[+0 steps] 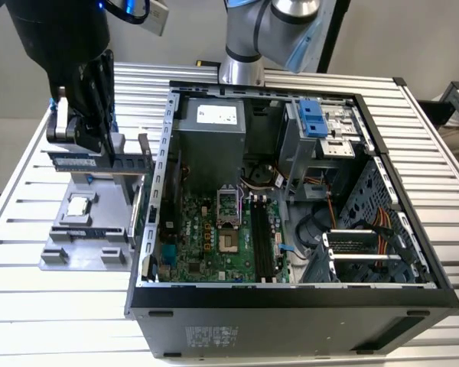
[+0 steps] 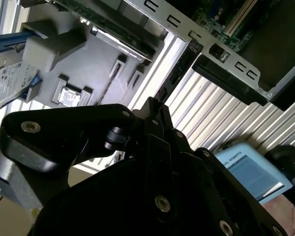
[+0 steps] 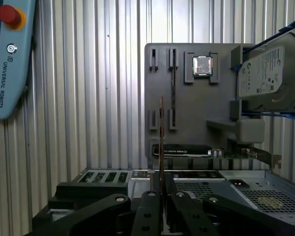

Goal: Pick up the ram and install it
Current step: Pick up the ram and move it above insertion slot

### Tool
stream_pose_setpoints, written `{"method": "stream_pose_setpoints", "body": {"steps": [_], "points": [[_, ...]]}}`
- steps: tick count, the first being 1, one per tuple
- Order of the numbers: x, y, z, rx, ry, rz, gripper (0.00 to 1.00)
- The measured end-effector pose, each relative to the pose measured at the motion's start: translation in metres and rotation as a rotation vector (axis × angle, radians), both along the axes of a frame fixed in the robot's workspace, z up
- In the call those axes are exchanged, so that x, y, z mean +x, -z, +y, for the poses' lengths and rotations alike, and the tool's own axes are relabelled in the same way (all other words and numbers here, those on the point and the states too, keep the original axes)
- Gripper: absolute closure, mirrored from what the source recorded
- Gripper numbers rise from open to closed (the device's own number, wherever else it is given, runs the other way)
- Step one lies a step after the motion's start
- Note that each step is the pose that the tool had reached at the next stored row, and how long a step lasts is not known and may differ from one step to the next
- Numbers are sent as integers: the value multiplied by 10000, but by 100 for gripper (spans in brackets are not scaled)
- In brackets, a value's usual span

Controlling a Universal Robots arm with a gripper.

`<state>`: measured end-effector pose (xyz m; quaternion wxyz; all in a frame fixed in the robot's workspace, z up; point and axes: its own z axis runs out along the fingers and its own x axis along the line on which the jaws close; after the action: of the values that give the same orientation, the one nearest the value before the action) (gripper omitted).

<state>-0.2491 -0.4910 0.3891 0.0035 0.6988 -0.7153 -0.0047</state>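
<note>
The ram point(image 1: 71, 160) is a long thin dark green stick that hangs level above the grey fixture plate point(image 1: 84, 237), at the exterior view's left. My gripper point(image 1: 83, 147) is shut on it from above. In the first wrist view the ram point(image 3: 161, 142) shows edge-on, rising from between my closed fingers point(image 3: 151, 199). The second wrist view has the ram point(image 2: 174, 73) as a dark strip reaching out from my gripper point(image 2: 153, 107). The open computer case point(image 1: 291, 294) lies to the right, with black memory slots point(image 1: 262, 241) on its motherboard.
The fixture plate also carries a square silver processor chip point(image 3: 202, 65), a hard drive in a blue bracket point(image 3: 270, 73) and a black card point(image 3: 187, 150). The case wall point(image 1: 162, 160) stands between the fixture and the motherboard. A blue pendant point(image 3: 5, 59) rests on the ribbed table.
</note>
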Motion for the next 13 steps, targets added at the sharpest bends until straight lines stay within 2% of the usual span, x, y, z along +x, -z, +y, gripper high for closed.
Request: {"method": "stream_pose_setpoints", "body": {"steps": [13], "points": [[184,0,0,1,0,-1,100]]}}
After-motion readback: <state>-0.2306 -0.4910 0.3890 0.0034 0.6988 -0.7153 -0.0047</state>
